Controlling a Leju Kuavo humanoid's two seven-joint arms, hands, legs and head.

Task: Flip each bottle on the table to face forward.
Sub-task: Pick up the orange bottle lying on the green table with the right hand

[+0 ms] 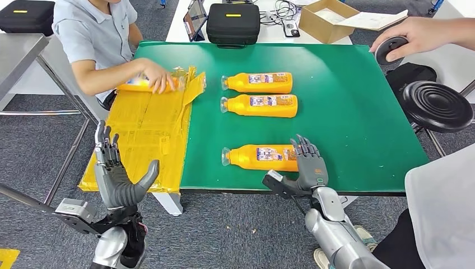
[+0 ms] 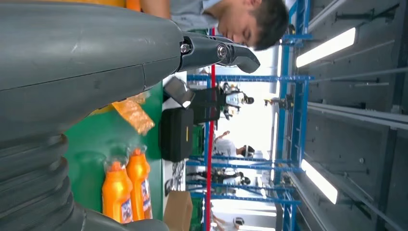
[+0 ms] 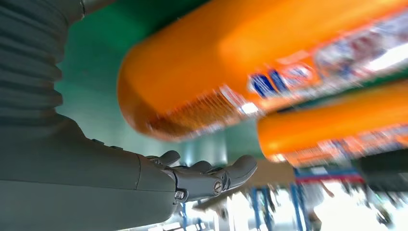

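Note:
Three orange bottles lie on their sides on the green table (image 1: 347, 112), caps to the left: a far one (image 1: 257, 82), a middle one (image 1: 260, 105) and a near one (image 1: 260, 157). My right hand (image 1: 307, 165) is open at the near bottle's base end, fingers spread over it, thumb off the table edge. In the right wrist view that bottle's base (image 3: 202, 82) looms just past my thumb (image 3: 211, 178). My left hand (image 1: 117, 174) is open, raised beside the table's left end. A person's hand holds a fourth bottle (image 1: 137, 84) on the yellow sheet (image 1: 145, 134).
A seated person leans in at the far left. Another person's hand holds a black disc (image 1: 390, 49) at the far right, above a black stool (image 1: 437, 105). A black case (image 1: 233, 23) and a cardboard box (image 1: 327, 19) sit behind the table.

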